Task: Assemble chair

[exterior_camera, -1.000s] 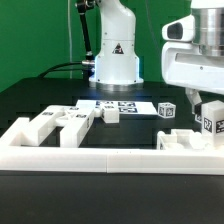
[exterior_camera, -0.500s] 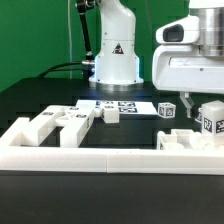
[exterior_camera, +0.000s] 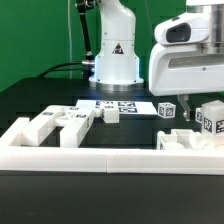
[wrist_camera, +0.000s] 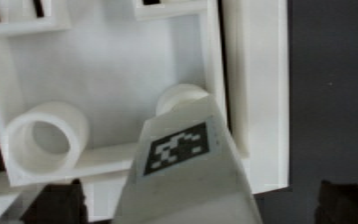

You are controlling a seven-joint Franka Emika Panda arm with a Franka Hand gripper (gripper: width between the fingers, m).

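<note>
White matte chair pieces (exterior_camera: 62, 122) sit in two lots on the black table (exterior_camera: 25, 105). One cluster of blocky parts lies toward the exterior view's left, just behind the border rail (exterior_camera: 110, 158). The other is under the arm at the exterior view's right, with a tagged block (exterior_camera: 210, 118) and a low part (exterior_camera: 185, 141) close to the rail. The gripper (wrist_camera: 197, 198) hangs over that right lot, jaws spread wide and holding nothing. The wrist view shows dark fingertips (wrist_camera: 51, 202) on either side of a tagged upright square post, with a flat panel (wrist_camera: 87, 70) with a round hole behind it. Likely step: lining up to grip and turn the upright post in place. To do it well, the arm should centre the piece between the fingers, keep them square to its long sides and stay at this height. It should close only once the pads are lined up with its sides and avoid snagging the panel or the slat alongside. A small tagged cube (exterior_camera: 167, 110) sits near the gripper and looks easy to knock. The marker board (exterior_camera: 120, 104) lies further back and well clear. Hard to make out: the wrist view is close and soft, so it is unclear whether the post is loose or joined to the panel. The fingertips are cropped at the frame edge. In the exterior view the fingers show below the hand, with the tagged target block visible beside them.
</note>
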